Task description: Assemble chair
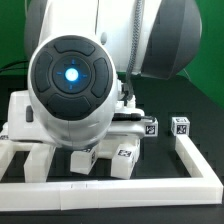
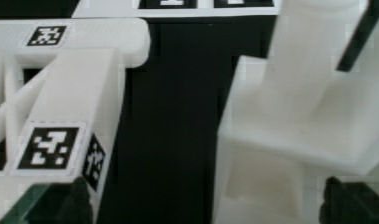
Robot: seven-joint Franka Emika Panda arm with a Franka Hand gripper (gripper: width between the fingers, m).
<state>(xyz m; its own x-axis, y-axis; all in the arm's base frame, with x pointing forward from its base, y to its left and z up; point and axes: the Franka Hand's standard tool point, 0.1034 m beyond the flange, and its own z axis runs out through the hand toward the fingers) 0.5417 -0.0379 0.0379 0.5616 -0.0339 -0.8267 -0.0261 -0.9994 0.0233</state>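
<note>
The white border rail (image 1: 110, 186) ran along the exterior view's lower edge and up its right side, fencing the black desk (image 1: 170, 157). Behind it the arm (image 1: 70, 85) covered part of the chair (image 1: 126, 154), its loose pieces lying centre-low. Two small tagged cubes stood centre-right, bare desk around them. The jaws stood released, gripping nothing, over a clear strip between two white pieces (image 2: 292, 140).
</note>
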